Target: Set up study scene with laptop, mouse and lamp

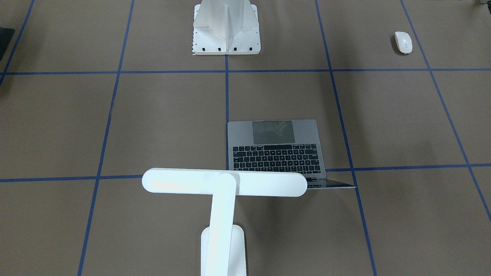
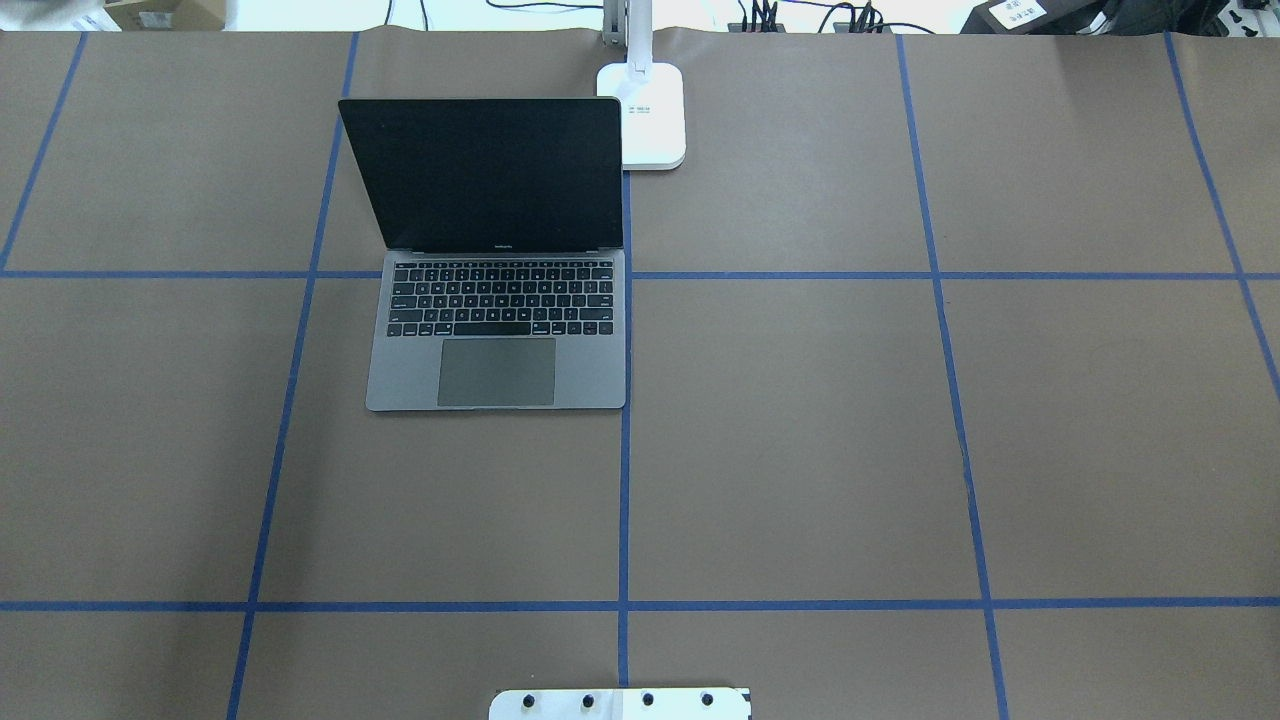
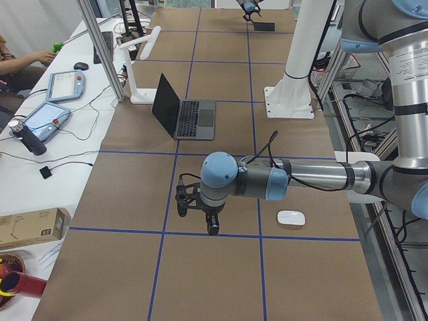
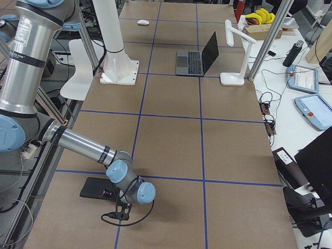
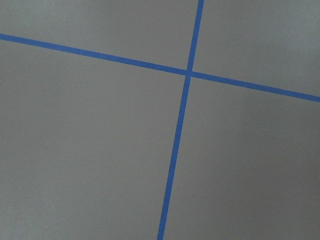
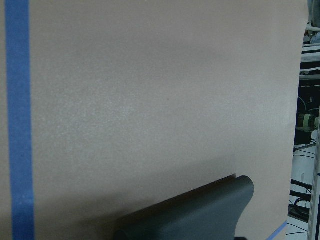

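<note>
Gleaming white T-shaped lamp (image 1: 224,183), grey metal laptop (image 2: 497,340), smooth oval mouse (image 1: 403,42).

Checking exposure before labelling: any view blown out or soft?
Front-facing view: the lamp is washed out to flat white and hides part of the laptop's hinge. Overhead view: the strip beyond the table's far edge is blown out; laptop screen dark, no glare. Right wrist view: the black mat looks soft, too close.

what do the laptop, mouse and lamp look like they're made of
The laptop looks like matte grey metal, its body evenly dull. The mouse seems to be glossy white plastic, with soft highlights. The lamp appears to be smooth white plastic, though painted metal is possible.
</note>
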Controlling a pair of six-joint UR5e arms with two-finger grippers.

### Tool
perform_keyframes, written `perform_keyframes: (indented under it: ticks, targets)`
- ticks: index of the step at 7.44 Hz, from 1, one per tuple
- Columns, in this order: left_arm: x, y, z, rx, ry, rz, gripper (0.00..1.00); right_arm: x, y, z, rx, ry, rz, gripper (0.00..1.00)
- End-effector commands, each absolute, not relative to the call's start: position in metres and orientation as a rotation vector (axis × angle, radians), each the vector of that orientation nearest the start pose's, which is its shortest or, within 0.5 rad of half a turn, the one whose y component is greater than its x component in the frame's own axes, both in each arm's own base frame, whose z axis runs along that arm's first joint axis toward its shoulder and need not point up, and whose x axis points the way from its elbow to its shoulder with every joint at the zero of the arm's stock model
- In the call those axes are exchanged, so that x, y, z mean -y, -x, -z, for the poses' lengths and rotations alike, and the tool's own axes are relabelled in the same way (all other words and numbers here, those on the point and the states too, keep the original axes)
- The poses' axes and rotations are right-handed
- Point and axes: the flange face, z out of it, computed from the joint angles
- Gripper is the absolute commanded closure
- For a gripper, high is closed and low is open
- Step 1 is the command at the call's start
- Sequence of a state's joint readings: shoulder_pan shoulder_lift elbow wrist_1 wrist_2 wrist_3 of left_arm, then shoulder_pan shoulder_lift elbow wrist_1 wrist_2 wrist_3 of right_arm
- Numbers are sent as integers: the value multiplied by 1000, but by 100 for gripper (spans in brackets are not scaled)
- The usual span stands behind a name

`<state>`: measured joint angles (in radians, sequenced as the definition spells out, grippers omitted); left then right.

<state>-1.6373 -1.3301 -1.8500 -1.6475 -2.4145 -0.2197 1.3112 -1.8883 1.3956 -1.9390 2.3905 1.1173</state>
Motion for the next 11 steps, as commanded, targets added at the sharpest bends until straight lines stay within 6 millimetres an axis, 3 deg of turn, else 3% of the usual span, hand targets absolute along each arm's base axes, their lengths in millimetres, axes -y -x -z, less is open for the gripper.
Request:
perform_keyframes:
  ticks: [1, 4, 7, 9, 11]
  targets:
    - [392, 89, -614, -850, -49, 227, 0, 231, 1, -875, 66, 1178, -1101, 35]
    - [391, 90, -614, -850, -50, 230, 0, 232, 5, -875, 72, 1169, -1073, 55]
    - [391, 92, -614, -850, -52, 235, 0, 237, 7, -870, 126, 1152, -1019, 97]
    - [391, 92, -615, -850, -49, 236, 0, 249, 11, -851, 188, 1123, -988, 100]
    - [391, 92, -615, -850, -49, 236, 0, 270, 18, -818, 251, 1080, -972, 100]
